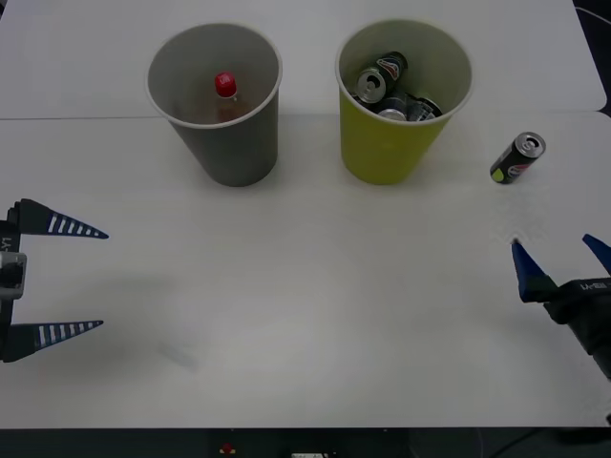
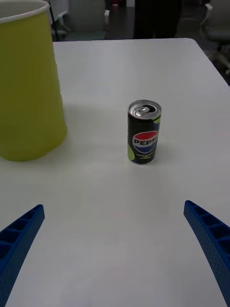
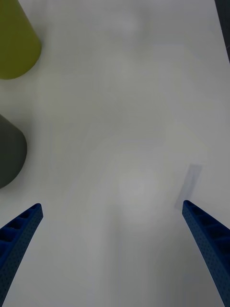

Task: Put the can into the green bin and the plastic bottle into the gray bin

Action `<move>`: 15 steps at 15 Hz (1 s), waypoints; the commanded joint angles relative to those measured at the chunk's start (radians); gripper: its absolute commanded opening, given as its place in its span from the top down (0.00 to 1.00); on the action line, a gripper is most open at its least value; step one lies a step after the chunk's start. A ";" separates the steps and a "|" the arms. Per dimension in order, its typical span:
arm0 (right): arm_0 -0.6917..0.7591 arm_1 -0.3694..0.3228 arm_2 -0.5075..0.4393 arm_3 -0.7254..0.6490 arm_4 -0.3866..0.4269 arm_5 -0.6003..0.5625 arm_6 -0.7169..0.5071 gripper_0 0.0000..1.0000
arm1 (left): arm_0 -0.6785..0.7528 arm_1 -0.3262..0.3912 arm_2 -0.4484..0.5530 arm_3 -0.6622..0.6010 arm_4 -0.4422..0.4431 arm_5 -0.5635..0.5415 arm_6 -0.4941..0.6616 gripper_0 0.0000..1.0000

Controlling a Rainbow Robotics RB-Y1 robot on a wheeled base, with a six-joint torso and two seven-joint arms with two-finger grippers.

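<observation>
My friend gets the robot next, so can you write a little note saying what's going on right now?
Left pincer: open, holding nothing, at the table's left edge.
Right pincer: open, holding nothing, near the table's right edge, facing the can.
Done: the plastic bottle is already inside the gray bin.
Left: the can stands upright on the table, to the right of the green bin, apart from it. It has to be picked up and dropped in that bin, which already holds other cans.
</observation>
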 commanded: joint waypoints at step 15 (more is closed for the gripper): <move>-0.394 0.342 0.101 0.589 0.090 0.035 -0.113 0.00 | 0.000 0.000 0.000 0.000 0.000 0.000 0.000 0.00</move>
